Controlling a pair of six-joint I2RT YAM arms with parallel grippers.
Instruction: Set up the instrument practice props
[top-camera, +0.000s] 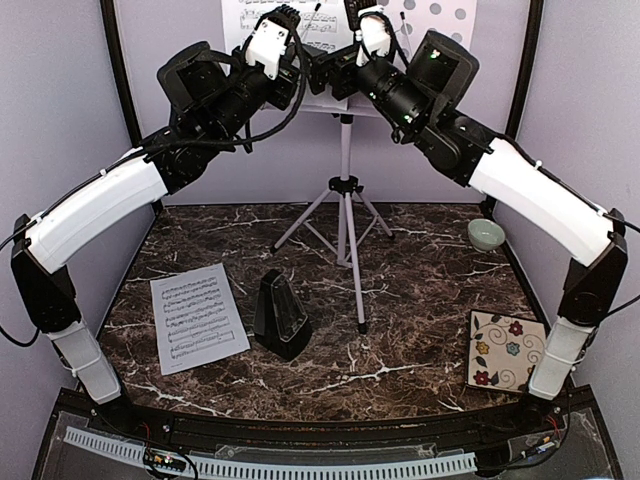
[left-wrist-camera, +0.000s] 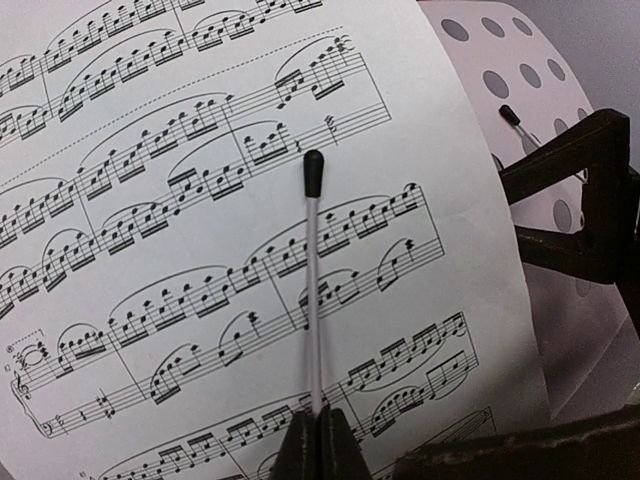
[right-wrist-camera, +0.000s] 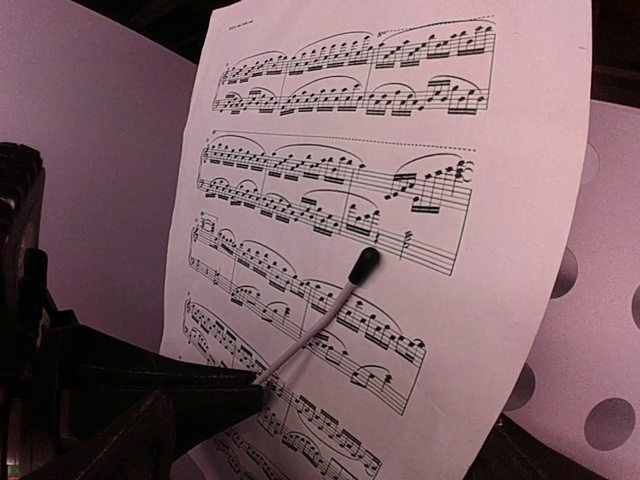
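Observation:
The white music stand's hole-dotted desk (top-camera: 440, 12) stands at the back on its silver tripod pole (top-camera: 346, 190). One music sheet (top-camera: 238, 28) rests upright on the desk and fills the left wrist view (left-wrist-camera: 200, 200) and right wrist view (right-wrist-camera: 400, 150). My left gripper (top-camera: 292, 18) is shut (left-wrist-camera: 320, 440) on the base of the desk's thin white page-holder wire (left-wrist-camera: 315, 290), whose black tip (right-wrist-camera: 363, 265) lies against the sheet. My right gripper (top-camera: 365, 28) is open in front of the sheet, holding nothing. The second sheet (top-camera: 198, 317) lies flat at the table's left. The black metronome (top-camera: 281, 315) stands beside it.
A pale green bowl (top-camera: 486, 234) sits at the right back. A floral tile (top-camera: 507, 351) lies at the front right. The tripod legs (top-camera: 358, 285) spread over the middle of the marble table. A second page-holder wire (left-wrist-camera: 510, 115) sits on the desk's right half.

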